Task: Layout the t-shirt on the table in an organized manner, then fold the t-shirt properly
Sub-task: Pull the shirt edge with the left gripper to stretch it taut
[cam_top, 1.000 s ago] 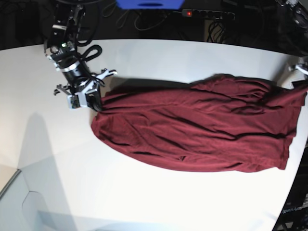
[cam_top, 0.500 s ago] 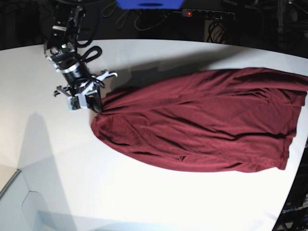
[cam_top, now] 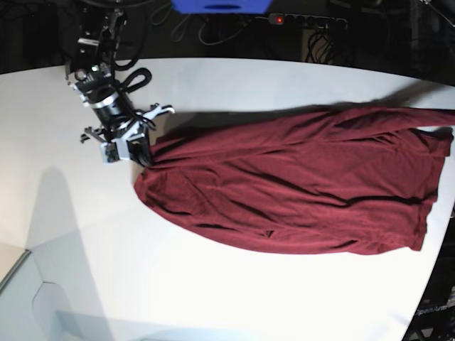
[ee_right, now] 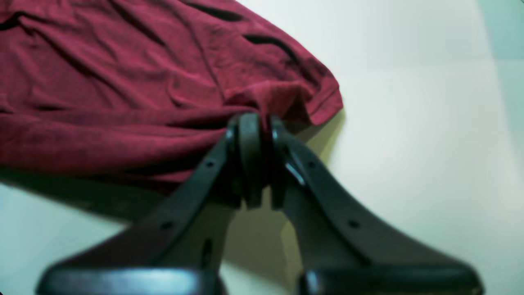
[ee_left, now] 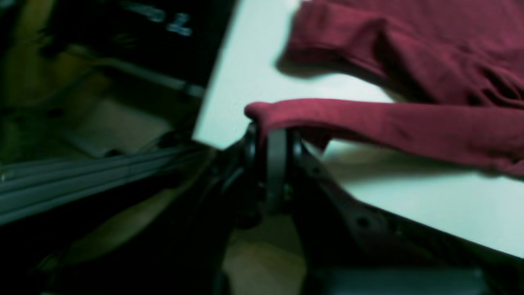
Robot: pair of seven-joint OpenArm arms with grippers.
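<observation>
Black power strip with red light, blue object, cables

Beyond the bench's far edge you are seeing darkness: a blue box, a power strip glowing red, tangled cables.

One t-shirt, dark maroon, the only cloth in view; one white desk under it; two grippers, the left gripper and the right gripper; one power strip behind the desk
</observation>
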